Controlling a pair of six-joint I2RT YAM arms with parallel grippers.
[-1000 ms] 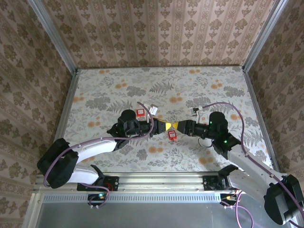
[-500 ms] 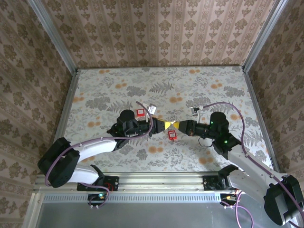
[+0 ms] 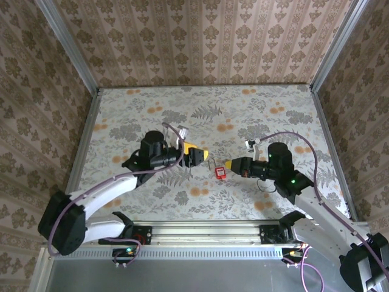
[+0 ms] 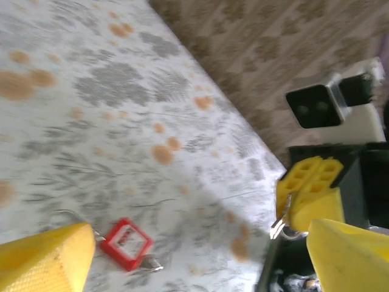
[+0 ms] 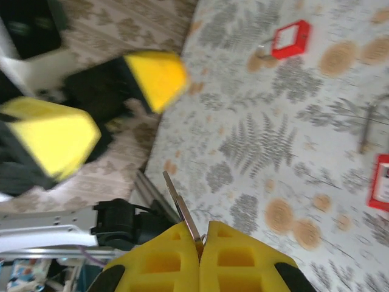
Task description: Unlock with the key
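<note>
From above, the left gripper [image 3: 200, 154] hangs released, jaws spread and holding nothing. The right gripper [image 3: 229, 164] is clenched, its tip aimed leftward at its partner. One red padlock [image 3: 220, 172] lies flat on the bench [image 3: 267, 109] between the two, just beside the right gripper's tip on its near side, so the right arm looks the nearer. In the left wrist view a red padlock [image 4: 126, 243] lies low between the spread yellow fingers [image 4: 45, 261], and the key [image 4: 281, 224] juts from the right gripper [image 4: 307, 191] opposite. In the right wrist view the right gripper [image 5: 202, 234] grasps the key [image 5: 181, 204], its long axis running up and leftward, away from both locks. Here the count is two: a far padlock [image 5: 290, 38] and a near padlock [image 5: 380, 182] at the right edge, with one key.
</note>
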